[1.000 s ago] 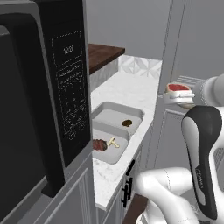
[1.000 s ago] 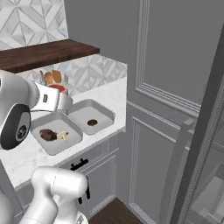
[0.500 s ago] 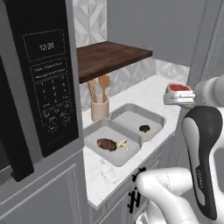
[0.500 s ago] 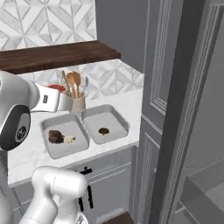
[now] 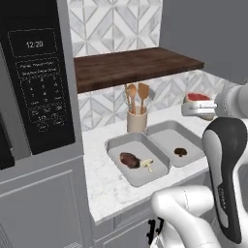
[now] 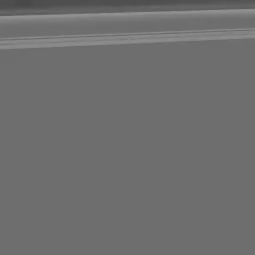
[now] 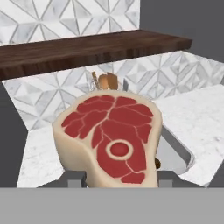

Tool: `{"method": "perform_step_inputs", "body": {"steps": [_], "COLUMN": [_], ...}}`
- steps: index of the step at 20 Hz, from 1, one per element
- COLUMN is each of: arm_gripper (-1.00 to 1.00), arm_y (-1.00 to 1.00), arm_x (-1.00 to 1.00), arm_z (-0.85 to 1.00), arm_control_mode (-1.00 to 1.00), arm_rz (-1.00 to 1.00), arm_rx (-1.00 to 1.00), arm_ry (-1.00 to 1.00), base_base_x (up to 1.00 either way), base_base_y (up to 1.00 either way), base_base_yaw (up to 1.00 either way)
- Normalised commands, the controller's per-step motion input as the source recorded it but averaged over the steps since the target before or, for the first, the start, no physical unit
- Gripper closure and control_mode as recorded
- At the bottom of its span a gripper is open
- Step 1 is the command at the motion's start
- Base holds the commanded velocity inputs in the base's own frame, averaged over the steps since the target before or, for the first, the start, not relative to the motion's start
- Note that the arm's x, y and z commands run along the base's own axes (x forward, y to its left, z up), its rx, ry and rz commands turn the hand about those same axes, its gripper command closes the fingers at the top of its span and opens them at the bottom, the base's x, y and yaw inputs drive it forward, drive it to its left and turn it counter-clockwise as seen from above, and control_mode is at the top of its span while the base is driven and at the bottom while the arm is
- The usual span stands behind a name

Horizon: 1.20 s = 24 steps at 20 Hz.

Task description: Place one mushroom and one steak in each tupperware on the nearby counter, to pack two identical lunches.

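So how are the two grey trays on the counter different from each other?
The left tray holds two foods, a brown steak and a pale mushroom; the right tray holds just one small dark mushroom. The left tray sits nearer the microwave; the right tray sits nearer the robot's gripper, which carries a raw red steak. Both are shallow, grey and rectangular, side by side.

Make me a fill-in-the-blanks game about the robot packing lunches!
1. The claw holds a raw ____.
2. The left tray holds a steak and a ____.
3. The right tray holds only a ____.
4. The wooden spoons stand in a tan ____.

Missing words: steak; mushroom; mushroom; holder
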Motion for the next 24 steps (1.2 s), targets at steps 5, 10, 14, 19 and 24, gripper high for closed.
{"method": "perform_step_inputs", "body": {"steps": [5,10,14,19,24], "arm_gripper": [1.00,1.00,1.00,1.00,1.00], "arm_y": [0.00,-0.05,-0.27,-0.46,-0.46], "arm_x": [0.20,0.51,0.67,0.52,0.37], "arm_z": [-0.22,-0.52,-0.68,-0.61,-0.47], "arm_control_mode": [-1.00,-1.00,-1.00,-1.00,-1.00], "arm_rz": [0.07,-0.01,-0.08,-0.17,-0.18], "arm_rx": [0.00,-0.03,-0.07,-0.06,-0.01], "arm_ry": [0.06,0.13,0.08,0.00,0.03], "base_base_x": [0.38,0.00,0.00,0.00,0.00], "base_base_y": [0.00,0.00,0.00,0.00,0.00], "base_base_yaw": [0.24,0.00,0.00,0.00,0.00]}}
